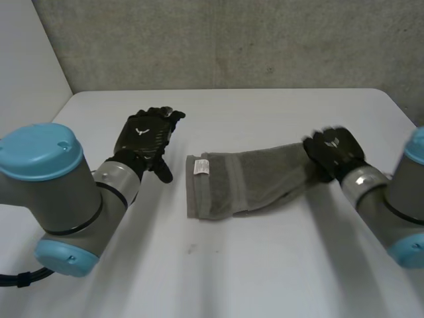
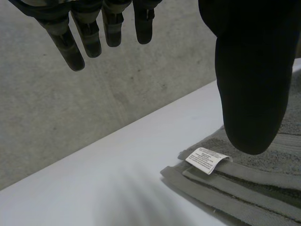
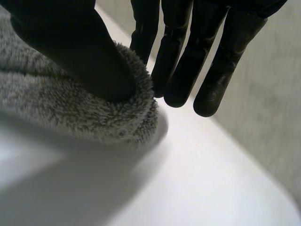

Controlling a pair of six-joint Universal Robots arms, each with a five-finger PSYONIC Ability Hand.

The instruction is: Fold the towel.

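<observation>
A grey towel [image 1: 245, 182] lies folded into a long band across the middle of the white table [image 1: 265, 271], its white label [image 1: 200, 167] at its left end. My left hand [image 1: 146, 136] hovers open just left of that end, holding nothing. In the left wrist view its thumb [image 2: 249, 70] hangs over the layered towel edge [image 2: 254, 188] near the label [image 2: 205, 159]. My right hand [image 1: 334, 152] holds the towel's right end slightly off the table. In the right wrist view the thumb [image 3: 80, 52] presses the thick fold [image 3: 70, 108] against the straight fingers [image 3: 176, 61].
A grey concrete wall [image 1: 232, 40] runs behind the table's far edge. A pale wall stands at the far left. Bare tabletop lies in front of the towel and on both sides of it.
</observation>
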